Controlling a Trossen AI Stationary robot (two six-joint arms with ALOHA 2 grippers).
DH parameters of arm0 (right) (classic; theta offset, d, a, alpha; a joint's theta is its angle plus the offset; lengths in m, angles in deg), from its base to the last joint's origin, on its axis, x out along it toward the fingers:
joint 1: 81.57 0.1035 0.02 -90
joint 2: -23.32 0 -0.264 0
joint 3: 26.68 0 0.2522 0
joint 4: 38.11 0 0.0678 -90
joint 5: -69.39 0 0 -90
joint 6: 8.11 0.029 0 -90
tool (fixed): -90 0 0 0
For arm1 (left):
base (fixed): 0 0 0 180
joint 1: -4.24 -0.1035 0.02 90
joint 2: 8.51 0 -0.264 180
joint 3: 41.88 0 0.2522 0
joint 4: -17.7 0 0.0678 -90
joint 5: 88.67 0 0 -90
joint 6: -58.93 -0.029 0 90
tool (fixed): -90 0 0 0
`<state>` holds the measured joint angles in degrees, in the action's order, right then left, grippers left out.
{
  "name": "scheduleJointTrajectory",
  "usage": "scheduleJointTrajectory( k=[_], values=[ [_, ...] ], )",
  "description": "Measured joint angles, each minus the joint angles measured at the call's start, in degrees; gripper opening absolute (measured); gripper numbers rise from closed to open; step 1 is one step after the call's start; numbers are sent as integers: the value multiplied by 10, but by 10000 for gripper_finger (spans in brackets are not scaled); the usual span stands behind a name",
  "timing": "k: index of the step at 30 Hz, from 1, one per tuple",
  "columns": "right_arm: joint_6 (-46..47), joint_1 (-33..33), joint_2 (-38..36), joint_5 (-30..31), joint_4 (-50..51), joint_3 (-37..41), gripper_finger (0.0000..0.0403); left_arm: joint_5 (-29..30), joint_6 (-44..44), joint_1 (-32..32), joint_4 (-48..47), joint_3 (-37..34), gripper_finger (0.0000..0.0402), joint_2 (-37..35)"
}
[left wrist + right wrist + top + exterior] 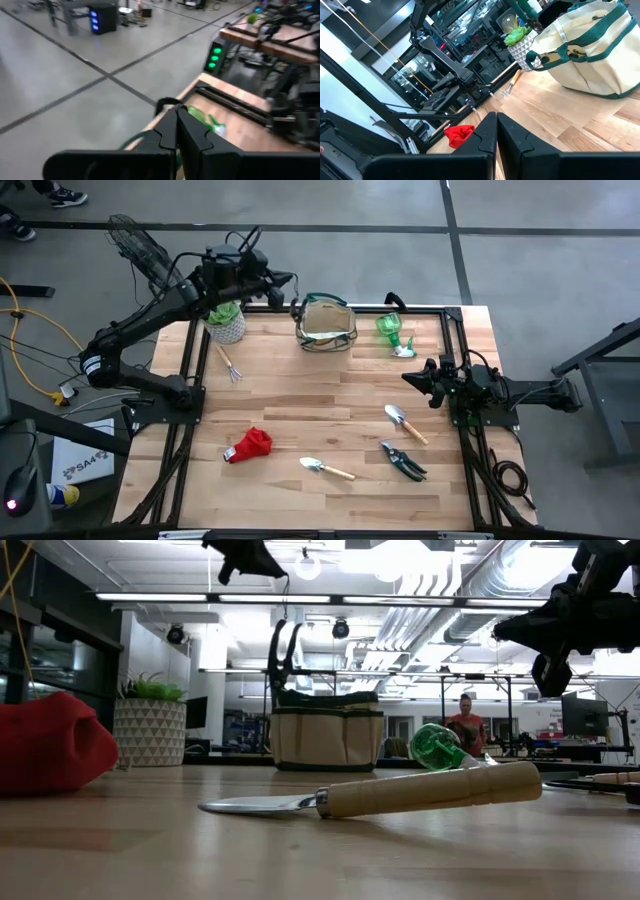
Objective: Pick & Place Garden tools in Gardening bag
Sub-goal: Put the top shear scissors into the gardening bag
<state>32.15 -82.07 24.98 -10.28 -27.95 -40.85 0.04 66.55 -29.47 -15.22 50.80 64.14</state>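
Note:
The beige gardening bag (326,323) with green trim stands at the table's far edge. On the wood lie two trowels (405,423) (326,468), pruning shears (403,461), a red cloth piece (250,445), a translucent green piece (392,330) and a small rake (230,365). My left gripper (284,276) hangs shut high above the table, just left of the bag, holding a thin cord; its closed fingers (177,127) show in the left wrist view. My right gripper (412,377) waits shut at the right edge, fingers (496,125) pointing across the table.
A white patterned pot with a green plant (226,323) stands at the far left, under my left arm. A black fan (138,248) is off the table's far left corner. Bare wood lies in the middle between the bag and the tools.

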Motion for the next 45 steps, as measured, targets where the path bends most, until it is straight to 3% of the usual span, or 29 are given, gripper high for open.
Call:
scheduleJointTrajectory(
  k=[32,45],
  values=[
    [0,0,0,0,0,0,2,-91,77,0,31,0,0,1],
    [0,0,0,0,0,0,2,-70,77,0,71,0,0,23]
  ],
)
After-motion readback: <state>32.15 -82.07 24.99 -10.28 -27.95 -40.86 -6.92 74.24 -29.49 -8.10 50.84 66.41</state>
